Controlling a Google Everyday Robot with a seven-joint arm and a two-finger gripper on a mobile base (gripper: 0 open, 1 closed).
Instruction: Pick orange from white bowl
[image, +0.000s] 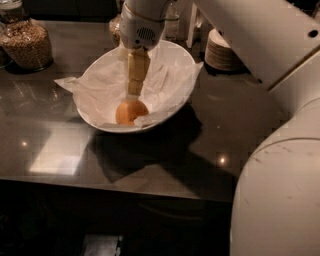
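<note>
The pincer (134, 94) points down at the top of the orange (131, 113) inside the paper-lined white bowl (96, 121).

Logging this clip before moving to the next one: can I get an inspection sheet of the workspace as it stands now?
Surface: dark glossy counter with light reflections.
Job's things: orange lies inside the white bowl, on crinkled paper, toward the front rim.
Clutter: jar of grain back left; stack of plates back right.
Grippers: gripper reaches down into the bowl, its tip right above the orange; contact cannot be told.
Cables: nothing seen.
Surroundings: robot's white arm fills the right side; dark below the counter edge.
</note>
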